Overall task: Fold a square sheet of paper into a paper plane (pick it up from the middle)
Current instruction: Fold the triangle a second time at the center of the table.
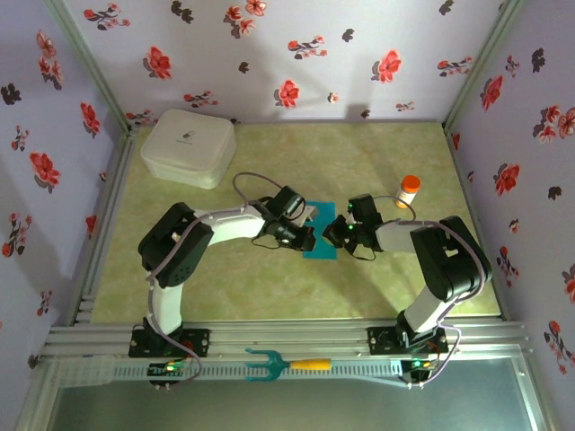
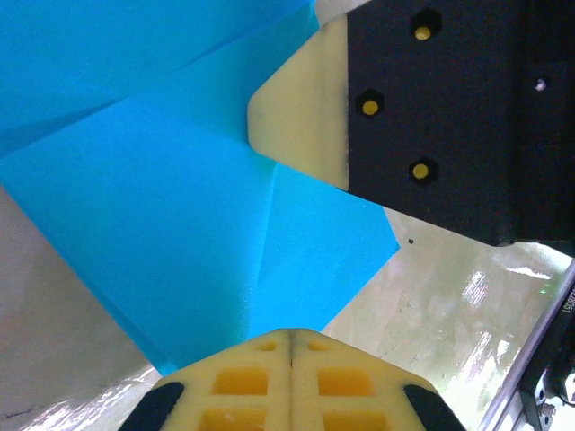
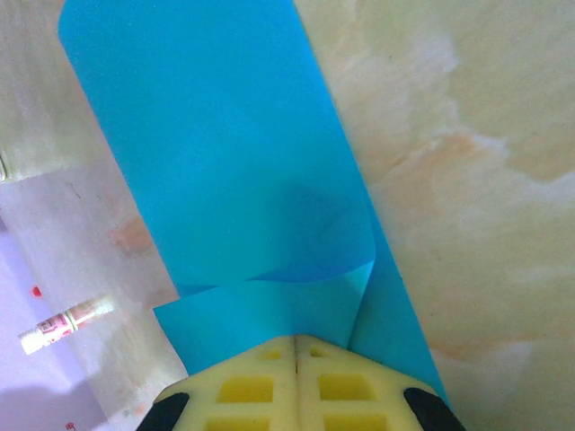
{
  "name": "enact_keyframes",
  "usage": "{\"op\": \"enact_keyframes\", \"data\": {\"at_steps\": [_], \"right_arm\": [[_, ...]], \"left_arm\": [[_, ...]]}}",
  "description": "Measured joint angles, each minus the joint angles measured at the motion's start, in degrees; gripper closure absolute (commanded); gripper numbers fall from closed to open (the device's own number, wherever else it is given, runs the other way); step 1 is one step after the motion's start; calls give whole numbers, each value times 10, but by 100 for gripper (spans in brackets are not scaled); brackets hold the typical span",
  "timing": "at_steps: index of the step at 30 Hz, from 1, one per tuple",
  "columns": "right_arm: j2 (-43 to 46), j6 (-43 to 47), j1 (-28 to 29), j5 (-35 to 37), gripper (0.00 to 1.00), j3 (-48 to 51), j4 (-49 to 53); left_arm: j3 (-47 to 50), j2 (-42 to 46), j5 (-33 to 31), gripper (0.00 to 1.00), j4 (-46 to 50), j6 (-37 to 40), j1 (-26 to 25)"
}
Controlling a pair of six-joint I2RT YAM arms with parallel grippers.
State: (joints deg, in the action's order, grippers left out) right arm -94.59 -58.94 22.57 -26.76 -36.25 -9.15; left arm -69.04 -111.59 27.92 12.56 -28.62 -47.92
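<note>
1. Placement is given from above: the square sheet of paper (image 1: 321,244) lies between the left gripper (image 1: 308,235) and the right gripper (image 1: 335,232).
2. Creases are shown ahead of the left gripper's shut fingers by its wrist camera; a grip cannot be told.
3. A curled flap is shown at the right gripper's closed tips; a grip is likewise unclear.

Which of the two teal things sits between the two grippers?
The square sheet of paper, partly folded, mid-table; the fork-shaped tool has a yellow handle and lies on the near rail.
</note>
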Motion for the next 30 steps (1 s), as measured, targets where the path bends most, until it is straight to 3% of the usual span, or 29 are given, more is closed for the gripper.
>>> {"op": "enact_keyframes", "data": {"at_steps": [19, 30], "right_arm": [[0, 3, 0, 0, 100, 0, 0], [0, 5, 0, 0, 100, -1, 2]], "left_arm": [[-12, -31, 15, 97, 6, -13, 3], [33, -15, 21, 97, -17, -37, 11]]}}
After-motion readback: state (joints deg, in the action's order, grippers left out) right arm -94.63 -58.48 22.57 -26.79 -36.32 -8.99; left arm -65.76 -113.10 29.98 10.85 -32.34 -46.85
